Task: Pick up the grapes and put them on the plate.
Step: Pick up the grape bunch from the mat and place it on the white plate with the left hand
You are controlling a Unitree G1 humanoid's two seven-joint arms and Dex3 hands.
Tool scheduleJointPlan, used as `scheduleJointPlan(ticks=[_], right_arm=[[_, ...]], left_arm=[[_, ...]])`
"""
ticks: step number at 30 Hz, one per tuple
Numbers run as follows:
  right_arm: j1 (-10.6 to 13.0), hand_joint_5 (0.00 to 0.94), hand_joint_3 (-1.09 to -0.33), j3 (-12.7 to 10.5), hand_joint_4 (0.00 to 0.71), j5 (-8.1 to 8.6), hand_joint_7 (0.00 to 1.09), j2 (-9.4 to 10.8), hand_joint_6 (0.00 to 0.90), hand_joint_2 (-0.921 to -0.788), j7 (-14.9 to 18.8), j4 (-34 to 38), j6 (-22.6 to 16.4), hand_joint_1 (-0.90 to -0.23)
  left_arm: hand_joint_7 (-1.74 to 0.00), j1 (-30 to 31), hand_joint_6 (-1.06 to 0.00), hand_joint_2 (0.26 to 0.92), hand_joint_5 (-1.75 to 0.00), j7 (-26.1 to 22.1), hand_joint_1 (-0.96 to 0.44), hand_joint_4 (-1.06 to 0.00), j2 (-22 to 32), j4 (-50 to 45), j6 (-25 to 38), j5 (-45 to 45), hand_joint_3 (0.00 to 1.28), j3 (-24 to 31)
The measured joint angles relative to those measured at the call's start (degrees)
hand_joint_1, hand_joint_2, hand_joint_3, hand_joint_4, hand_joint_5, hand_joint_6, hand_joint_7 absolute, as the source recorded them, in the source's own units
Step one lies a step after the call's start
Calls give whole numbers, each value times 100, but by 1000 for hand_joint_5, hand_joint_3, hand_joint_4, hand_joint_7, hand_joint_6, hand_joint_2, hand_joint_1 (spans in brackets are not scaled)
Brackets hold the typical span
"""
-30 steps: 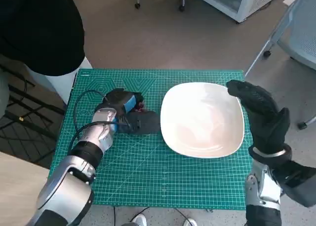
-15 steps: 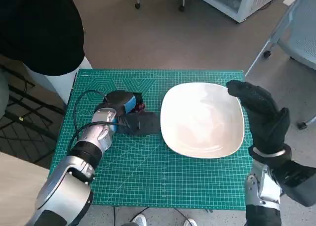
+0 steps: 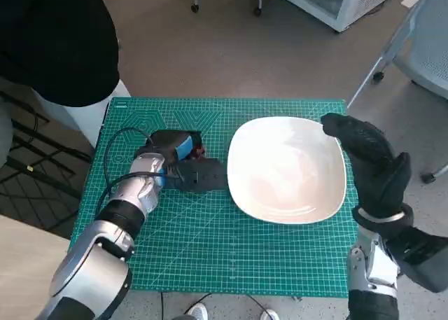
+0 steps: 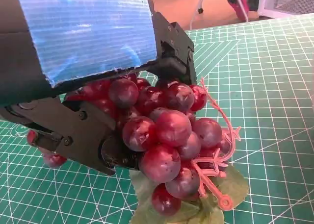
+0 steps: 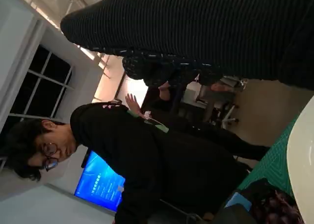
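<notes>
Grapes (image 4: pixel 167 145) | gripped by left robot hand (image 3: pixel 183 160) | mostly hidden overhead

No readable text, label, brand or number is showing anywhere; the green gridded cutting mat (image 3: pixel 210 250) is carrying only pale lines and some small unreadable print at its far corner.

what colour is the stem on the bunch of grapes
Pink: the stem curls along the dark red grapes, clearest in the left wrist view.
</notes>
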Motion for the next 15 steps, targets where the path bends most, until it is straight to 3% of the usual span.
scheduleJointPlan(ticks=[15], right_arm=[[-58, 0, -563, -4, 203, 0, 408, 2, 7, -921, -1, 30, -17, -488]], left_arm=[[-1358, -8, -447, 921, -1302, -67, 1, -544, 24, -16, 12, -35, 211, 51]])
